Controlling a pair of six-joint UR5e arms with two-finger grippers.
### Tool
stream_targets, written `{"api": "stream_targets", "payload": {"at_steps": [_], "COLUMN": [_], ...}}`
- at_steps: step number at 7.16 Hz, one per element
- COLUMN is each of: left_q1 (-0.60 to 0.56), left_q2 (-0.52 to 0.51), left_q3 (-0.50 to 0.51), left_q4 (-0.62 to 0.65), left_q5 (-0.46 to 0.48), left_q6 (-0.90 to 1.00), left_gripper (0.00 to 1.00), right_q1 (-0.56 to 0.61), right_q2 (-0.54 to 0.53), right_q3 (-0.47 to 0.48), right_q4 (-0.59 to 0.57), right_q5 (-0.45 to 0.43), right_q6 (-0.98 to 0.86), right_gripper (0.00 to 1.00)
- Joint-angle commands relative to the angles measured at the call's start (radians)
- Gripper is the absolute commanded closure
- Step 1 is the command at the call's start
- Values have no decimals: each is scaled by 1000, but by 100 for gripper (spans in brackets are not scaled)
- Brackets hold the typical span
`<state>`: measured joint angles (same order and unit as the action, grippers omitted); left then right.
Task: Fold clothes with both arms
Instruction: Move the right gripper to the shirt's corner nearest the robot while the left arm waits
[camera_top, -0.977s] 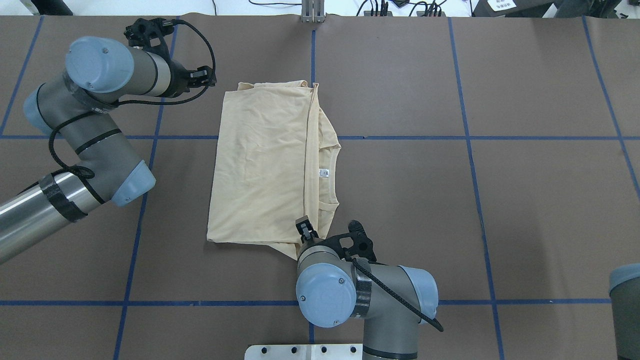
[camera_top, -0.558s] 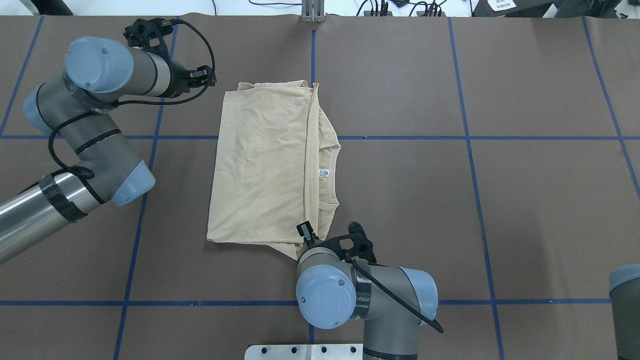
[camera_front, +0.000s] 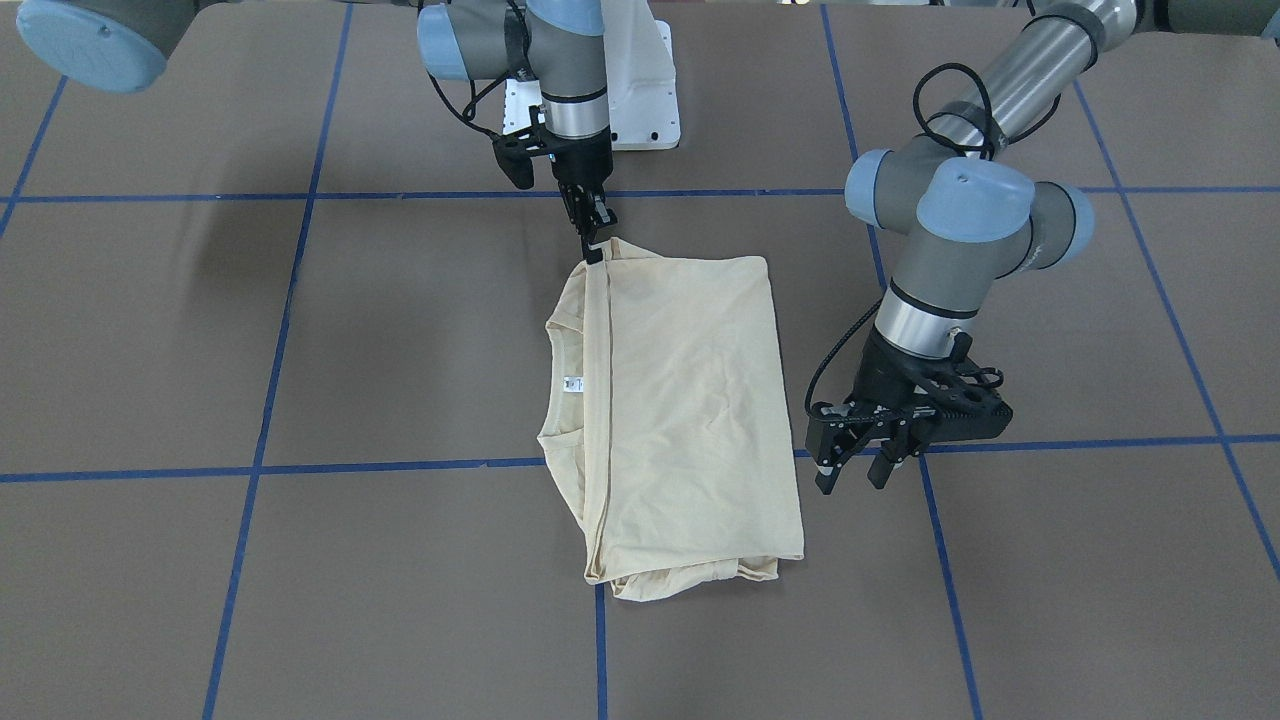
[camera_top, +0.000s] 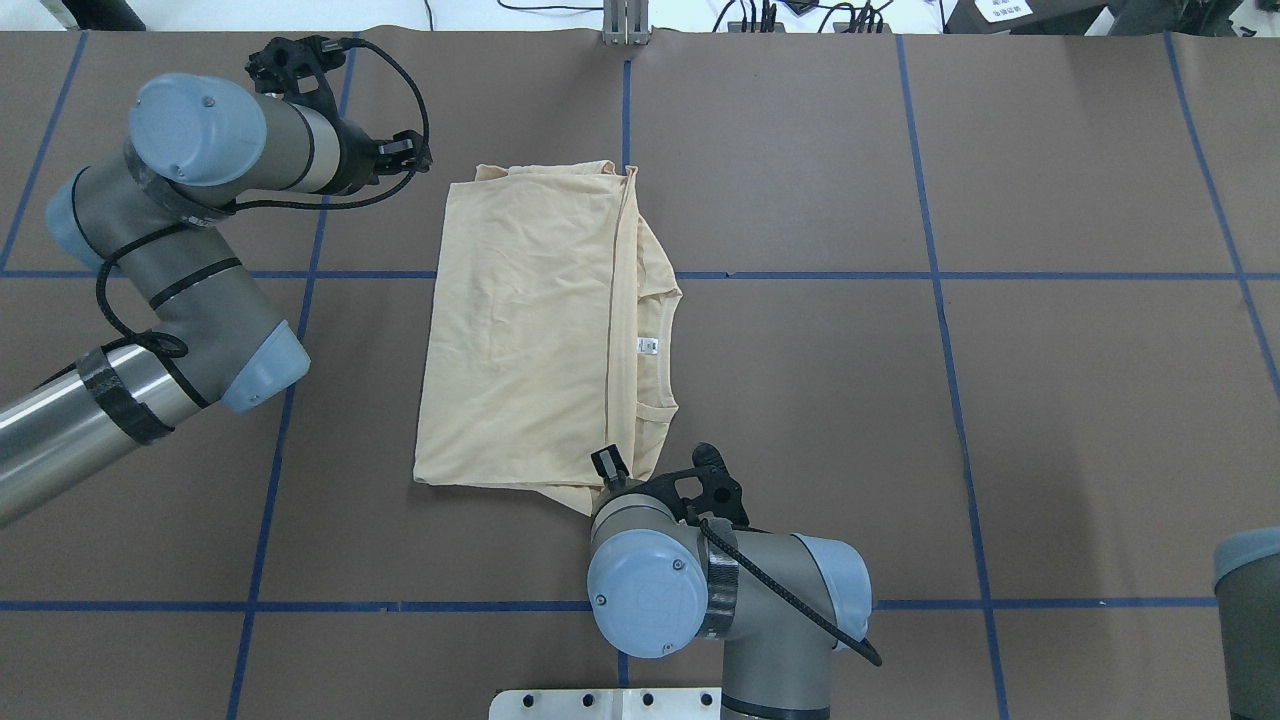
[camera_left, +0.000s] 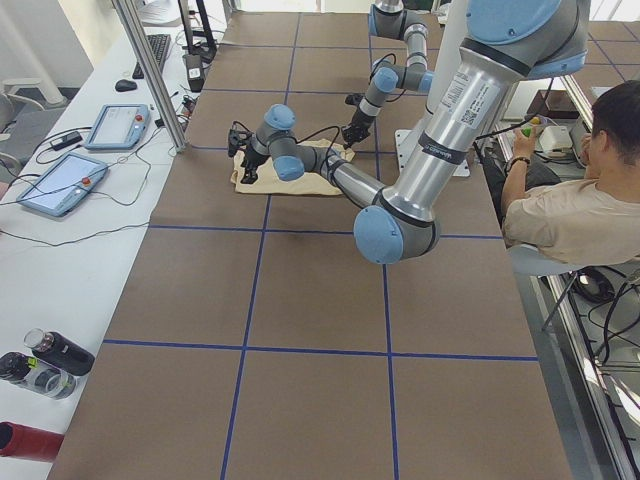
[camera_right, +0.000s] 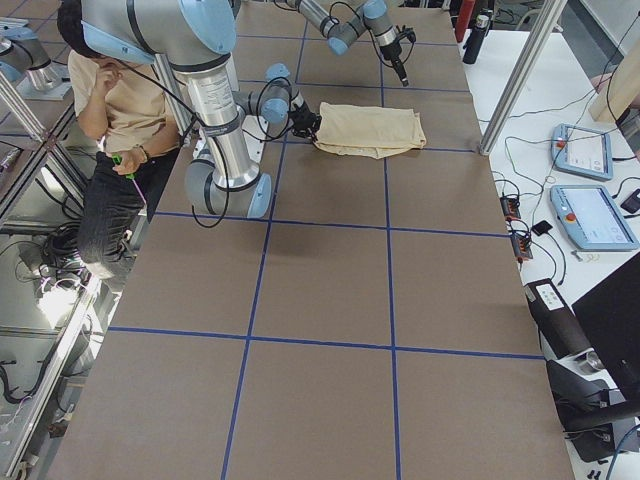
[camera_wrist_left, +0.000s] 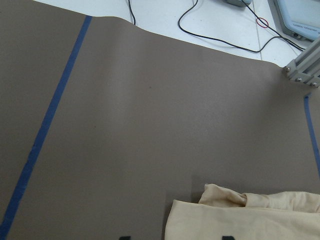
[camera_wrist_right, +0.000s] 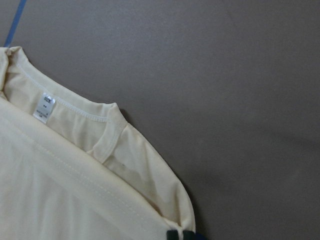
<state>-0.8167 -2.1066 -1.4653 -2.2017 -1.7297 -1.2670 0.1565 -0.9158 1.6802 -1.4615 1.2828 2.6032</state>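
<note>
The cream-yellow shirt lies folded into a tall rectangle at mid-table, plain side up, its print hidden. Its white neck label shows at the right edge. It also shows in the front view. My right gripper points down at the shirt's near right corner, shut on the fabric's edge there; in the right wrist view the shirt's folded edge runs into the fingertips. My left gripper is open and empty, hovering beside the shirt's far left corner, apart from it.
The brown mat carries blue tape lines. The white pedestal base is at the near edge, behind my right arm. A metal post stands at the far edge. An operator sits beside the table, and tablets lie beyond its far edge.
My right gripper has closed at the shirt's near corner. The shirt and my left arm have not visibly moved.
</note>
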Motion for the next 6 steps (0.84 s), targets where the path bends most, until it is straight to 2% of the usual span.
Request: {"api": "stream_targets", "payload": {"at_steps": [1,3,4,5,6], "left_q1": [1,-1,4,10,19], "left_q2": [13,14,49,77,107], "left_q3": [-10,-32,-88,-149,-238], "left_q4": [-3,-4,-6,-7,-7], "left_q5": [-1,-7,-11,-46,-106], "left_q6": [1,-2,-33,-88,-226], "left_gripper": [32,32,32,32,30], "right_q1": [0,2,2,-3,-18], "right_q2": [0,-20,-44,-73,-81], "right_q3": [10,59,129,169,180], "right_q4": [-2,-49,-110,-125,-126], "right_q5": [1,10,30,32,32], "right_q6": [-2,-26,-32,-31,-31], "right_gripper": [100,100,100,100,100]}}
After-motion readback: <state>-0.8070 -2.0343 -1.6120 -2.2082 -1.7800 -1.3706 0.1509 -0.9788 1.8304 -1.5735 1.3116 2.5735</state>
